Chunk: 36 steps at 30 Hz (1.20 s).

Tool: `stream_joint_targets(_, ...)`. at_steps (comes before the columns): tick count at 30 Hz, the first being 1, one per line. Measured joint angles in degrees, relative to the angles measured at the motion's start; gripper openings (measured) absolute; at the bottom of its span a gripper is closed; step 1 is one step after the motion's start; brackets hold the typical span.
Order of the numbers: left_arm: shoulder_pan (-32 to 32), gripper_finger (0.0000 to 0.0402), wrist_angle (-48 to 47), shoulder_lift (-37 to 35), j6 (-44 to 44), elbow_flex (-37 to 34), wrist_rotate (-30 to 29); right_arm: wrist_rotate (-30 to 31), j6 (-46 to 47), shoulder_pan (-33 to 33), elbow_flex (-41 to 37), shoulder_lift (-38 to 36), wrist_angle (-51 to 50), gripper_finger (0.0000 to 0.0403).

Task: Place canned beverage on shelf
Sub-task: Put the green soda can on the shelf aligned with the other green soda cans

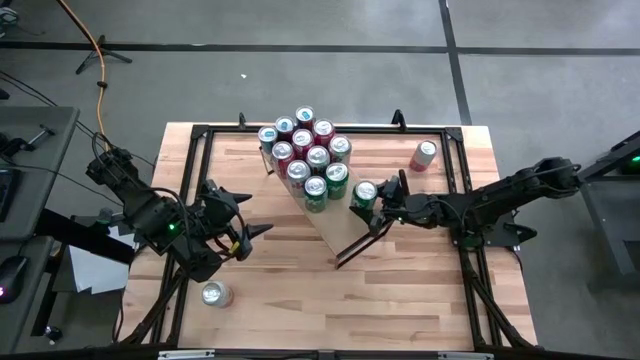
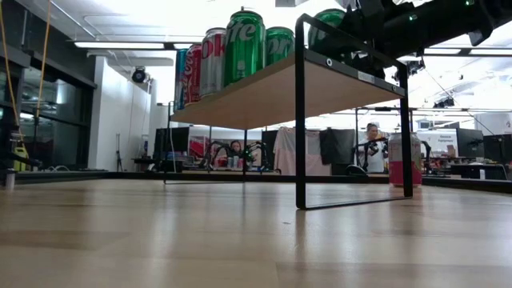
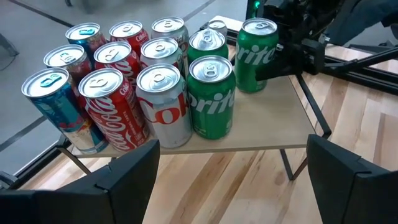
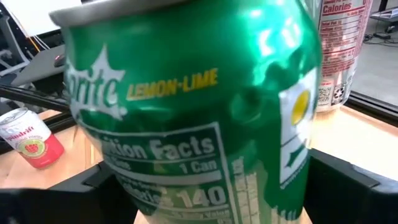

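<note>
A large striped butcher-block wooden tabletop (image 1: 400, 280) carries a long pale-wood plank shelf on a thin black metal frame (image 1: 340, 225), set at a slant near the table's middle. A tight cluster of upright red, silver, blue and green drink cans (image 1: 305, 150) fills the far part of the shelf. The dark right arm reaches in from the table's right side, and its right gripper (image 1: 378, 203) is clamped around a green lemon-lime soda can (image 1: 363, 194), which stands upright on the shelf's open end just beside the cluster; the right wrist view is filled by this can's label between the dark fingers. The dark left arm waits over the table's left side, its left gripper (image 1: 245, 225) spread apart and holding nothing, pointed toward the shelf. A pink-and-white can (image 1: 424, 155) stands on the tabletop beyond the shelf, and a silver can (image 1: 214, 294) stands near the table's front left edge.
</note>
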Motion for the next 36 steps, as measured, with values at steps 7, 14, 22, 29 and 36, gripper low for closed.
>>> stream_joint_targets(7,-0.02,0.0307,-0.04,0.00,0.92,0.00,1.38,0.02,0.04,0.00,-0.02,0.00,-1.01,0.0343)
stream_joint_targets(14,-0.02,0.0307,-0.04,0.00,1.96,0.00,1.60,-2.24,0.01,0.00,-0.02,-0.20,-1.26,0.0344)
stream_joint_targets(22,0.00,0.0307,-0.04,0.02,2.47,0.00,1.64,-2.45,0.03,-0.02,-0.07,-4.40,-3.45,0.0344)
stream_joint_targets(29,0.00,0.0307,-0.04,0.02,2.47,0.00,1.66,-2.03,0.18,-0.04,-0.07,-7.81,-5.85,0.0344)
stream_joint_targets(36,0.00,0.0307,-0.04,0.02,2.42,0.00,1.66,-1.82,3.71,-0.04,-0.07,-7.85,-6.02,0.0344)
